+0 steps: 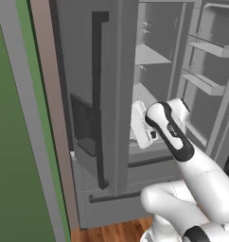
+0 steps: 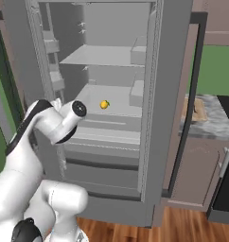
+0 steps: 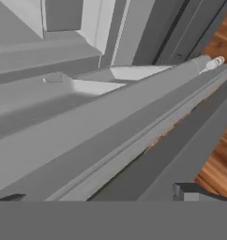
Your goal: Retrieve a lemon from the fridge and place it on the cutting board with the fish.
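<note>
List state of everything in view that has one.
fridge: right door open, left door partly open, lower drawers shut.
lemon: lying on a fridge shelf, not held.
gripper: open, empty, in front of the open compartment.
cutting board: flat on the countertop beside the fridge.

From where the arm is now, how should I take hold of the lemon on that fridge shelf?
Grip the lemon across its round middle, coming in from the open front of the fridge. It sits alone on the shelf, with nothing touching it. The gripper is open, apparently below shelf level, so raise it first.
</note>
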### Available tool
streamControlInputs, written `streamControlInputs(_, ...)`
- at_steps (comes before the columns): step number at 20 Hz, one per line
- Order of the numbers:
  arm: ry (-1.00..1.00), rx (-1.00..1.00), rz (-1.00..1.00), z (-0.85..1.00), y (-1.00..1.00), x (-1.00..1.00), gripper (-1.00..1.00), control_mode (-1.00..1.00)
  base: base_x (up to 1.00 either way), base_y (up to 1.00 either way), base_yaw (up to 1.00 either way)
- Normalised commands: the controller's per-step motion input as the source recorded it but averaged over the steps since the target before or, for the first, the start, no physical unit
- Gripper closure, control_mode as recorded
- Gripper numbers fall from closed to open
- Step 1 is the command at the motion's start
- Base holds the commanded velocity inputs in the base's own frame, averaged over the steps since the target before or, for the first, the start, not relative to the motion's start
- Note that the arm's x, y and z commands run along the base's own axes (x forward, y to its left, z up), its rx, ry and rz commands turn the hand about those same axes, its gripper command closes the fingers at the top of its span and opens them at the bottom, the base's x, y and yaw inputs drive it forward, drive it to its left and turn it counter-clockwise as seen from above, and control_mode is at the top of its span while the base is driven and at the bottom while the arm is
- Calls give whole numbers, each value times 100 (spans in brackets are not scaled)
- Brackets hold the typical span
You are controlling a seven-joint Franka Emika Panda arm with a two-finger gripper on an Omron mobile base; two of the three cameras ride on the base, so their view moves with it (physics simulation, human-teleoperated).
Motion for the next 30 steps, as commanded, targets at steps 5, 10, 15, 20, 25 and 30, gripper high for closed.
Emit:
streamControlInputs(5,0,0,8,0,74,-87,-100,-100,0,0,0)
streamControlInputs(10,0,0,4,0,80,-85,-100,-100,0,0,0)
streamControlInputs(15,2,0,0,0,70,-75,-100,-100,0,0,0)
streamControlInputs(20,0,0,-1,4,48,-35,-100,-100,0,0,0)
streamControlInputs(25,1,-1,0,18,16,-23,-100,-100,0,0,0)
streamControlInputs(30,1,-6,-7,16,-33,-19,-100,-100,0,0,0)
